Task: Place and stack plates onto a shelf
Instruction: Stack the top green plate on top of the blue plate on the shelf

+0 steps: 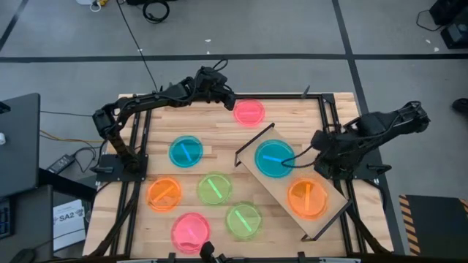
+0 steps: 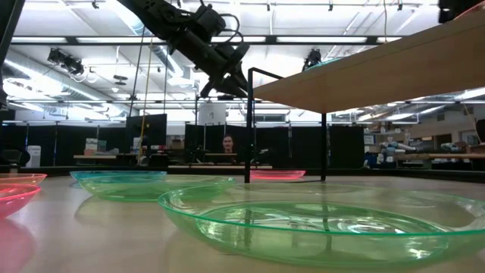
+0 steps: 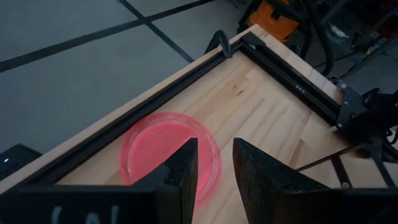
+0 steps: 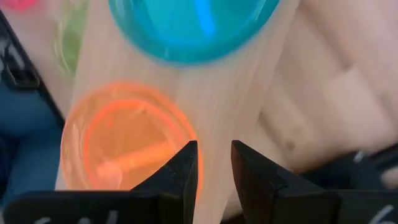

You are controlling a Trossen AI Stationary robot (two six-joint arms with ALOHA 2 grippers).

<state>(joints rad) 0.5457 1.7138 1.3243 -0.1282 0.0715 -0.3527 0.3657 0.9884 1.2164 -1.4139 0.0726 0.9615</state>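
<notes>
The shelf [image 1: 281,191] lies slantwise on the right half of the table [image 1: 292,120], with a blue plate [image 1: 274,159] and an orange plate [image 1: 308,198] side by side on its plank. The right gripper [image 1: 316,162] hovers at the shelf's right edge, beside the blue plate; its fingers [image 4: 180,177] stand slightly parted with nothing between them, the orange plate just beyond. The left gripper [image 1: 228,102] hangs near the table's far edge, just beside a pink plate [image 1: 249,111], its fingers [image 3: 183,171] also a little apart and empty.

Six plates rest on the table: that pink one, a blue one [image 1: 186,151], an orange one [image 1: 164,193], two green ones [image 1: 214,188] [image 1: 243,220] and a second pink one [image 1: 191,231] at the near edge. The shelf's black wire frame [image 1: 252,144] rises between the far pink plate and the shelved blue plate. In the low view a person [image 2: 228,144] sits far behind the table.
</notes>
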